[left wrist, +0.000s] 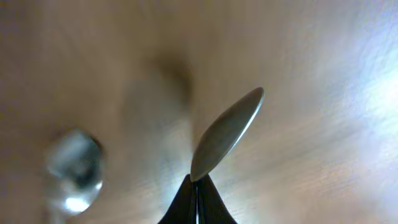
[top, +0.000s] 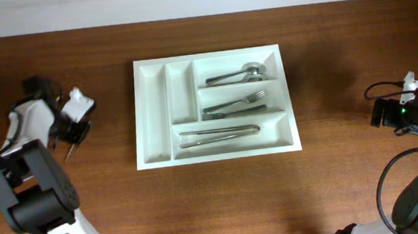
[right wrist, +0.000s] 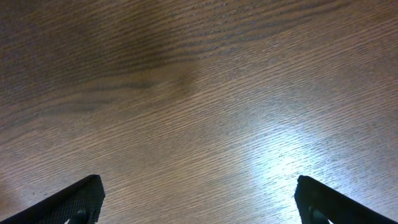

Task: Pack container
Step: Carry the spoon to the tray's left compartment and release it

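Well right of L fingers (left wrist: 183, 208) w/ utensil (left wrist: 225, 134): container (top: 151, 114).

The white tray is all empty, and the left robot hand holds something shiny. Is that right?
Not quite. The overhead view shows the tray isn't empty: cutlery lies in its three long slots. The left gripper does hold a shiny utensil.

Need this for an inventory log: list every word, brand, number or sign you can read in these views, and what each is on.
No text can be read anywhere.
The container and the cutlery in it: no lettering visible from overhead.
The utensil held in the left gripper: blurred, no marks to make out.
Between the right gripper fingers: only bare table.
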